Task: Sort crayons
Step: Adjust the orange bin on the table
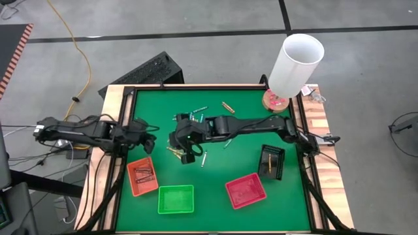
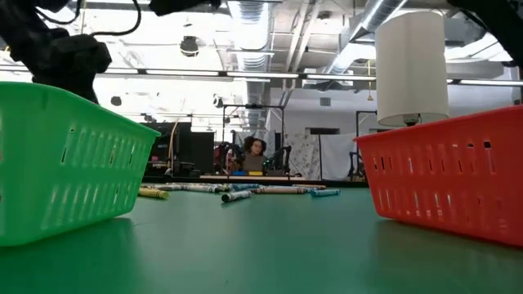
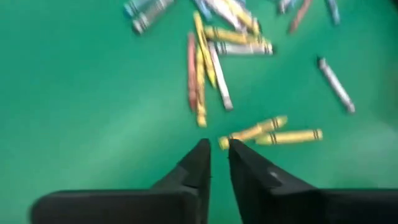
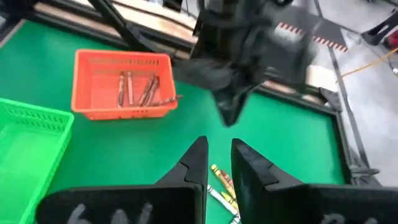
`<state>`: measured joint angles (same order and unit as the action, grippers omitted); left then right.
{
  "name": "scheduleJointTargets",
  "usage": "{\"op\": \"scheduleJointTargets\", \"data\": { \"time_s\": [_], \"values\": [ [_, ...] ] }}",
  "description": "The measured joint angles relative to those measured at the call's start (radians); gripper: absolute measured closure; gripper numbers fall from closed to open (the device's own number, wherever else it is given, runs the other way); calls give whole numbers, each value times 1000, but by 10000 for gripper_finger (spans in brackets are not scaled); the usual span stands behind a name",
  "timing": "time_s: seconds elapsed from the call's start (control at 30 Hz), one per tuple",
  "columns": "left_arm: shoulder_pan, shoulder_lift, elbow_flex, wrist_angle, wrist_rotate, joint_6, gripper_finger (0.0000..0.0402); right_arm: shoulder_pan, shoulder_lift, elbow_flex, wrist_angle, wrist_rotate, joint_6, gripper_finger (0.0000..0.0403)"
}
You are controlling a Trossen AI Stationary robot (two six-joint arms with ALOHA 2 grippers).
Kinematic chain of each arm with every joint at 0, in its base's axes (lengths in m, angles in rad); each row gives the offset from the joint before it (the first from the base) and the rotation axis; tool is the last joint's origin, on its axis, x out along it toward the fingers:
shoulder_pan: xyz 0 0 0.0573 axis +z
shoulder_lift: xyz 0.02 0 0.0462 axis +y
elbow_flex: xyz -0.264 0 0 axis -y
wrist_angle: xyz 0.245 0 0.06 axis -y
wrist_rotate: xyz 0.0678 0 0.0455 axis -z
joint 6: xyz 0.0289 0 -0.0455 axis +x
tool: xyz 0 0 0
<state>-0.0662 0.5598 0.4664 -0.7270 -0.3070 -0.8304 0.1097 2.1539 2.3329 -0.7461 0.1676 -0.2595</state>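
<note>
Several crayons lie flat on the green mat: a yellow cluster, a scatter farther back, and a lone gold one. My left gripper hovers at the mat's left, above the orange tray's far side. Its fingers are together and empty; in the left wrist view yellow, grey and reddish-brown crayons lie ahead of it. My right gripper hovers over the yellow cluster at mid table, fingers slightly apart and empty. Its wrist view shows yellow crayons below its tips and the left gripper opposite.
The orange tray holds reddish-brown crayons. The green tray and red tray stand near the front edge. The black tray holds a yellow crayon. A white cylinder stands at the far right corner. A person shows far behind in the low view.
</note>
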Motion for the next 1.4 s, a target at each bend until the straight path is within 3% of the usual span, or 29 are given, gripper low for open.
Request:
{"op": "scheduleJointTargets", "data": {
  "time_s": [0.13,0.43,1.4],
  "values": [
    [0,44,0,-24,39,-22,397,7,-1,2,-25,0,0,337],
    [-36,88,0,-67,118,-122,401,14,8,2,-45,0,-2,337],
    [-335,96,15,-115,135,-425,401,21,9,1,-91,-1,-3,337]
  ]
}}
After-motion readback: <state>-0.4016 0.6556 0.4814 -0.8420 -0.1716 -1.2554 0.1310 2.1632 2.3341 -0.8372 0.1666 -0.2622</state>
